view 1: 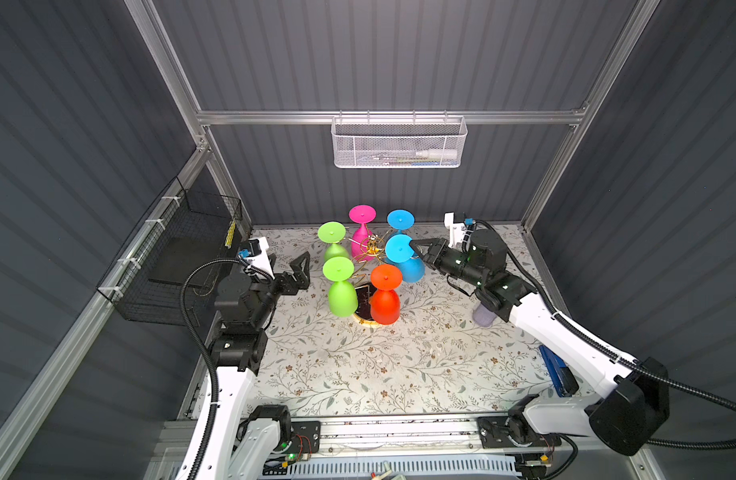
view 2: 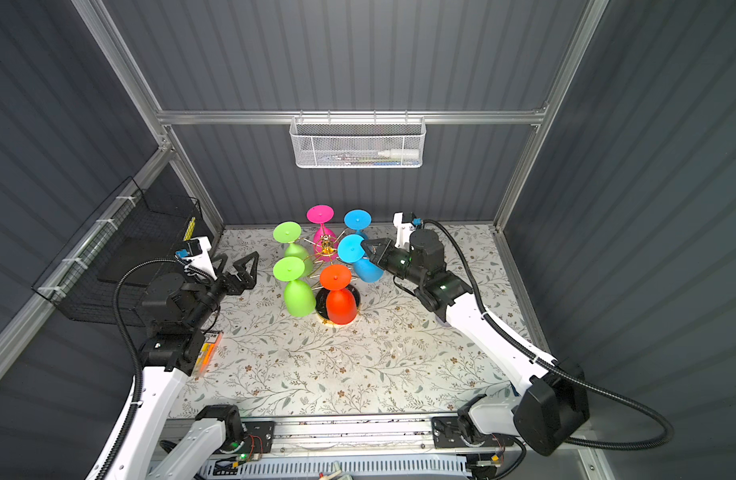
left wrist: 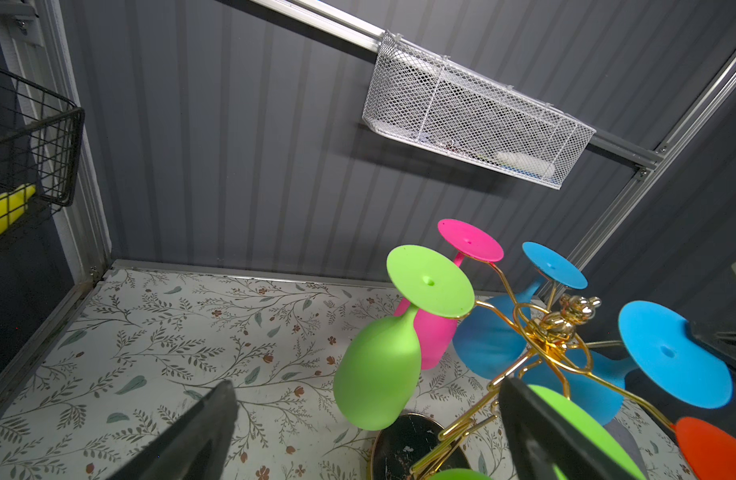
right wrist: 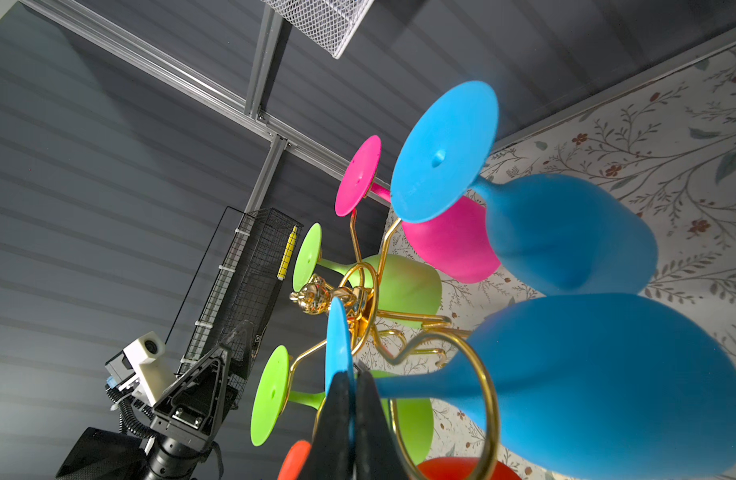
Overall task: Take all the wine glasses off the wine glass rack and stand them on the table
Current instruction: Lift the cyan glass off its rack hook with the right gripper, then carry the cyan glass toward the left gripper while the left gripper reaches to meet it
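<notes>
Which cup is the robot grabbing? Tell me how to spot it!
Look at the gold rack on the flowery table, hung with upside-down glasses. Two are blue; it's the nearer blue glass, on the right, whose round foot the right gripper pinches.

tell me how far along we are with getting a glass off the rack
Done: nothing is off yet; all six glasses hang upside down on the rack. In hand: the right gripper is shut on the foot of the nearer blue glass; the left gripper is open, empty, beside the rack. Left: slide that glass out of its loop and lift it clear.
</notes>
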